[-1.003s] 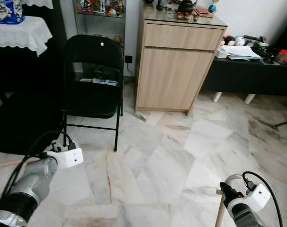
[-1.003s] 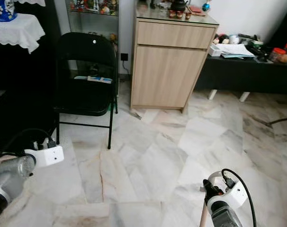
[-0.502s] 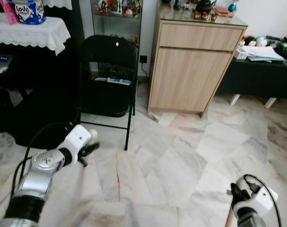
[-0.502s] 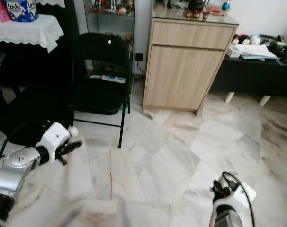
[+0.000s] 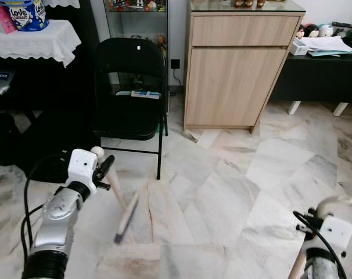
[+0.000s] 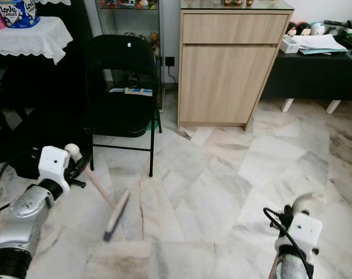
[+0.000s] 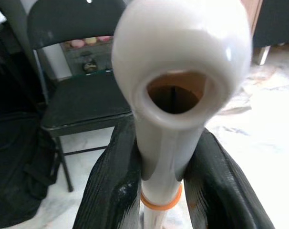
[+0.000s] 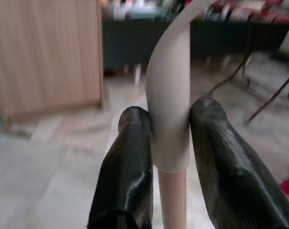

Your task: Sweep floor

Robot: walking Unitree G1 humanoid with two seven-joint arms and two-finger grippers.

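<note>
My left gripper [image 7: 159, 191] clamping the broom [image 6: 109, 212] by its white handle end, bristles low over the marble floor [image 5: 234, 192] near the black folding chair [image 5: 132, 87], my right gripper [image 8: 168, 157] squeezing a second pale handle [image 8: 170, 109].

The left gripper [image 5: 100, 168] has swung up and forward from low at the robot's left side. A short pale-handled brush [image 5: 122, 210], not seen a second ago, now slants down from its fingers to the white marble floor [image 5: 222, 192]; its dark bristle head blurs just above the tiles. The right gripper [image 8: 169, 129] has risen higher and nearer, clamped on a beige curved-top handle [image 8: 170, 95]. The camera has shifted left.
</note>
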